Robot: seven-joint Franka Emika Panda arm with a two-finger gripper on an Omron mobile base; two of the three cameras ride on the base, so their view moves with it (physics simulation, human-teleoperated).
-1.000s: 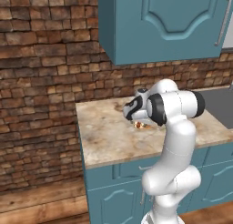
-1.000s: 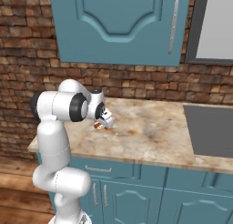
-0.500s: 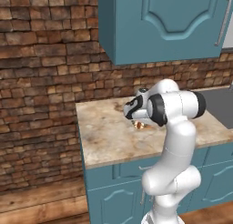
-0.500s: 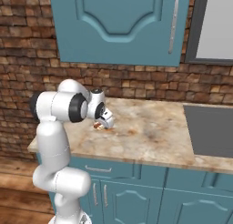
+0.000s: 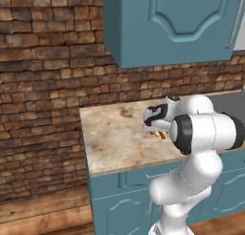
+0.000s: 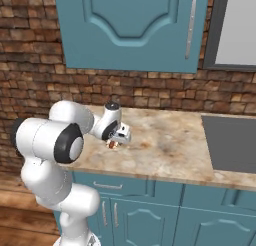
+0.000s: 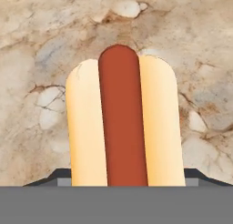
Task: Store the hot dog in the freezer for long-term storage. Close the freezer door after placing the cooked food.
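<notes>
Between the fingers [image 7: 200, 175], the hot dog [image 7: 123, 123]

I am looking down at a mottled beige stone counter [image 5: 115, 138] that is sitting on teal base cabinets [image 6: 150, 210] against a brick wall. 1 hot dog [image 7: 123, 123] is held over it, between my fingers, its red sausage running lengthwise between 2 pale bun halves. At the counter's right end a flat dark grey panel [image 6: 230, 142] is lying flush in the top.
</notes>
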